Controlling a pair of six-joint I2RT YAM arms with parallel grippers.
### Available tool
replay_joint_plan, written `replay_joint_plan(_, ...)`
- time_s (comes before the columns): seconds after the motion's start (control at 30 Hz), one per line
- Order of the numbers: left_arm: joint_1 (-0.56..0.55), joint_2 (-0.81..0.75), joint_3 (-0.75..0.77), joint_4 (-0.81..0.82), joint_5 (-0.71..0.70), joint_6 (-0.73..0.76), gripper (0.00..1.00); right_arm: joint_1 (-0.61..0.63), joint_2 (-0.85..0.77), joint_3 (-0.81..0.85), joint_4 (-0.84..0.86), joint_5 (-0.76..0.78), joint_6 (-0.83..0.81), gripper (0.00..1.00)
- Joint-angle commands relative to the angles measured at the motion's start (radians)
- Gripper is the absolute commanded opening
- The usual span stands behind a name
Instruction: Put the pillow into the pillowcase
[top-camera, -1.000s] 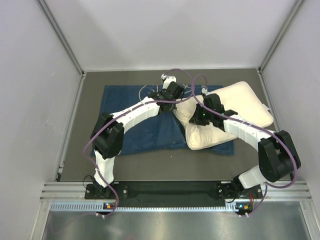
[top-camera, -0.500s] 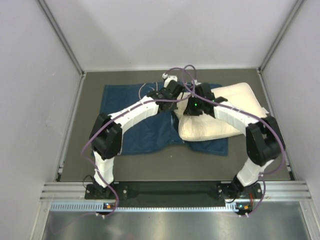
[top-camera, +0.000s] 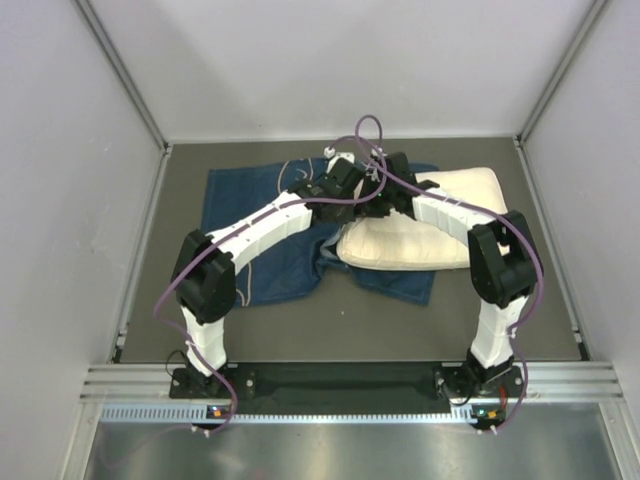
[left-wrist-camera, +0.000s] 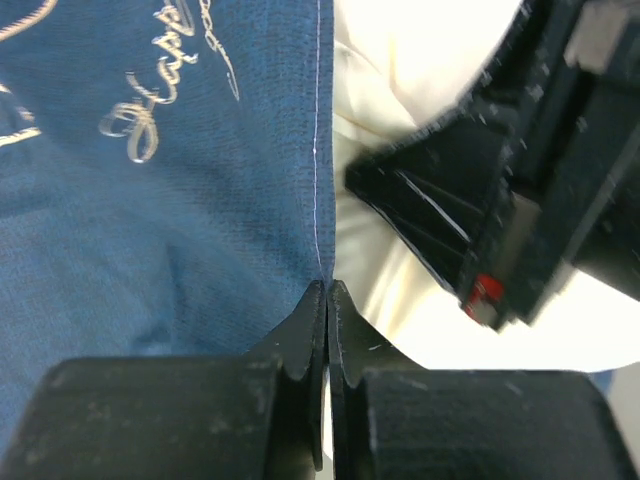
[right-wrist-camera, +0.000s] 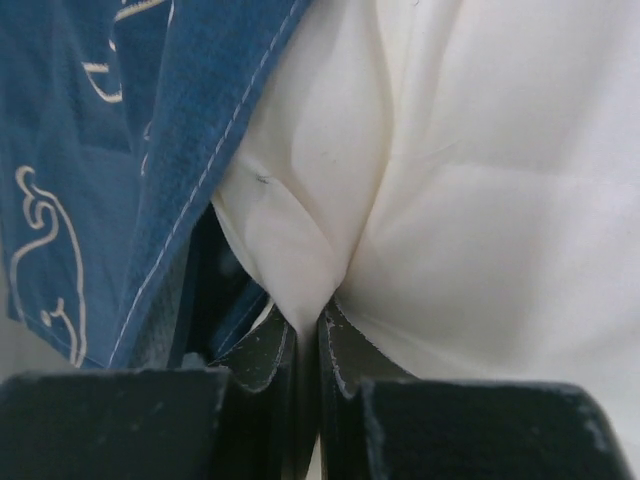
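Observation:
The dark blue pillowcase lies spread across the back left of the mat, bunched at its right side. The cream pillow lies lengthwise to its right, on the case's lower layer. My left gripper is shut on the pillowcase's stitched hem, its jaws pressed together at the seam. My right gripper is shut on a pinched fold of the pillow, fingertips tight around the cream fabric. The blue hem drapes over the pillow's left end. Both grippers meet close together at the case's open edge.
The grey mat is bounded by white walls on three sides, with metal frame posts at the corners. Purple cables loop above both wrists. The right gripper's black body fills the right of the left wrist view.
The right arm has drawn the pillow leftward and back, turning it from slanted to lying lengthwise against the case's open edge. The pillowcase's right side has bunched leftward. The left gripper has hardly moved.

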Motion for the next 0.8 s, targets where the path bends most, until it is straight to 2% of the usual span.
replay_joint_plan(0.0,-0.003,-0.051,0.071,-0.050,0.051,0.000,0.00,-0.030,-0.016,-0.033,0.190,-0.098,0.102,0.00)
replay_joint_plan(0.17,-0.007,-0.077,0.069,-0.067,0.108,-0.010,0.00,-0.038,-0.060,0.034,0.196,-0.009,0.156,0.00)
replay_joint_plan(0.37,-0.008,-0.071,0.132,-0.137,0.151,-0.008,0.00,-0.042,-0.066,0.127,0.171,0.002,0.188,0.00)
replay_joint_plan(0.6,-0.008,-0.107,0.138,-0.139,0.243,-0.046,0.00,-0.059,-0.051,0.132,0.179,0.056,0.258,0.00)
replay_joint_plan(0.7,-0.019,-0.115,0.137,-0.133,0.258,-0.072,0.00,-0.062,-0.021,0.115,0.225,0.067,0.326,0.00)
replay_joint_plan(0.77,-0.026,-0.127,0.126,-0.114,0.261,-0.103,0.00,-0.065,-0.002,0.080,0.334,0.022,0.372,0.00)
